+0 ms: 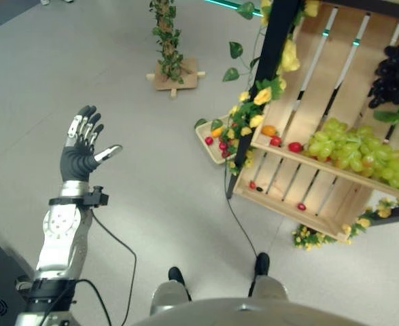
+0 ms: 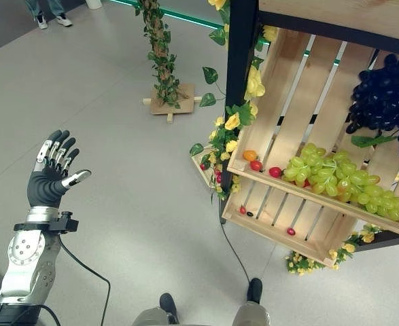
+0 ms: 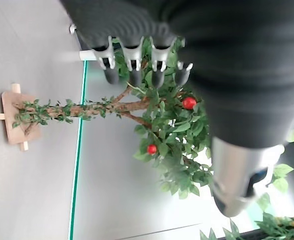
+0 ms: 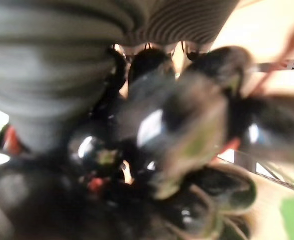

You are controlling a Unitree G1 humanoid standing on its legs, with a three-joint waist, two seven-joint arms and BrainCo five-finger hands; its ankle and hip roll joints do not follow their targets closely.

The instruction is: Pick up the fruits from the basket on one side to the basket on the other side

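Dark grapes (image 4: pixel 167 130) press right up against the right wrist camera, glossy and blurred; the right hand's ribbed cover (image 4: pixel 51 60) sits above them, but whether its fingers are apart or clamped on the bunch I cannot tell. From the head views that same dark bunch (image 2: pixel 384 98) hangs at the upper right of the slatted wooden crate (image 2: pixel 301 95), with the green grapes (image 2: pixel 338 178) heaped on the ledge below and a few small red fruits (image 2: pixel 256 165) beside them.

The left hand (image 1: pixel 83 149) is raised over bare floor (image 1: pixel 151 176), well apart from the crate, fingers straight and spread, holding nothing.

Likely trouble: a pull on the dark bunch could strip loose berries or snag the stem on a slat, and a dropped bunch would probably land on the green grapes and roll them off the ledge. The black upright post (image 2: pixel 240 75) and yellow flowers (image 2: pixel 232 122) crowd the crate's left edge. Open room lies to the left, past the leafy pole (image 1: pixel 166 41).
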